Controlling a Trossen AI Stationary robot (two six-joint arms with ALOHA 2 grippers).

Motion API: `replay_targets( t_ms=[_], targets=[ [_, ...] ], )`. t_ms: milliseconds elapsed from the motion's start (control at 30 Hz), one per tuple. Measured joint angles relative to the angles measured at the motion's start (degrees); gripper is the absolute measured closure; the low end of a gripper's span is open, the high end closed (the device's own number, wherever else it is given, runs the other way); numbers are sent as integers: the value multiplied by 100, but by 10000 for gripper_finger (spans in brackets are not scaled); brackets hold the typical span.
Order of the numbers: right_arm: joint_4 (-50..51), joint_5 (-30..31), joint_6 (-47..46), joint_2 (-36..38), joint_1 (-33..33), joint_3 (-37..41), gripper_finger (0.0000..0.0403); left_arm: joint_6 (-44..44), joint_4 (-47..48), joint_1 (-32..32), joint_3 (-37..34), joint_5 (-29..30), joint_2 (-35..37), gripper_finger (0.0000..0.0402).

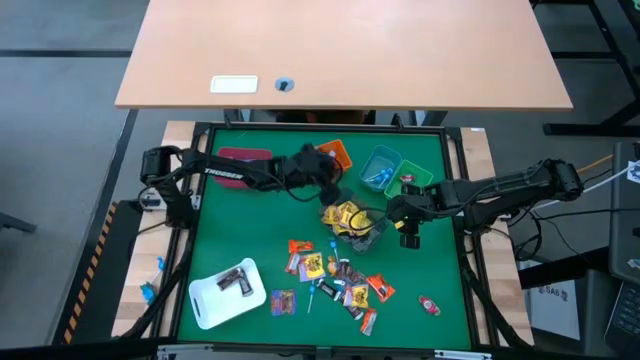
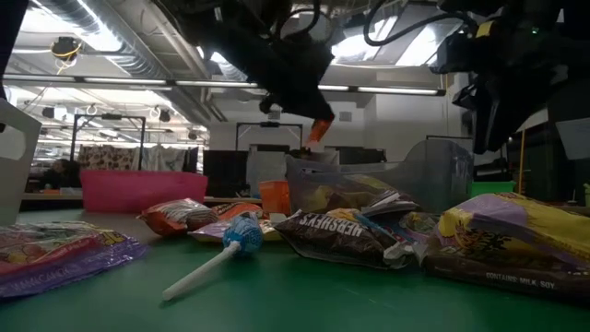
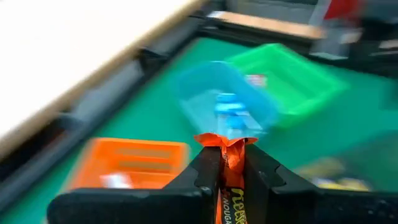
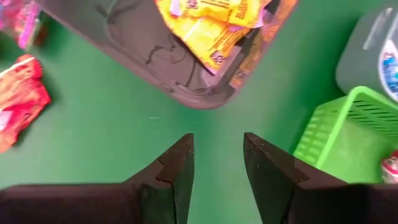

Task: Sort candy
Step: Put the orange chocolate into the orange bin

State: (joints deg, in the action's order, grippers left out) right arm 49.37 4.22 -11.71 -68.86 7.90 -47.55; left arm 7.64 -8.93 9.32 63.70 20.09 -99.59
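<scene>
The left pincer [image 3: 231, 163] is pinching an orange wrapped candy [image 3: 227, 144], the packet standing up between the pressed-together fingers with its crimped end poking out past the tips, its long axis running along the fingers. From that pincer the orange bin [image 1: 335, 153] lies just ahead and a little to one side, near enough that a short carry should bring the packet over it; the blue bin [image 3: 224, 102] and the green bin [image 3: 287, 78] sit farther on, beyond it (so the orange one looks the likeliest target, by colour). The left arm is clearly the nearer to that bin. The right pincer [image 4: 217, 163] hangs over bare green tabletop [image 4: 93, 130] with its fingers spread partway and nothing between them; the clear bin [image 4: 168, 53] holding yellow packets [image 4: 208, 25] lies just ahead of its tips, the green bin off to its side. The rest of the loose candy pile [image 1: 335, 278] lies on the mat well apart from both pincers.
</scene>
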Motion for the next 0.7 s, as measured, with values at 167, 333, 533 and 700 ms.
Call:
replay_targets(
  t_ms=[167,333,533,700],
  targets=[
    [4,-259,-3,0,0,0,265,-374,16,325,0,317,-4,370],
    [6,-513,-3,0,-2,0,265,-575,20,526,0,285,-4,348],
    [6,-714,-3,0,-2,0,265,-673,25,669,0,285,-7,297],
    [6,-733,-3,0,0,0,265,-671,25,697,0,283,-9,276]
  ],
)
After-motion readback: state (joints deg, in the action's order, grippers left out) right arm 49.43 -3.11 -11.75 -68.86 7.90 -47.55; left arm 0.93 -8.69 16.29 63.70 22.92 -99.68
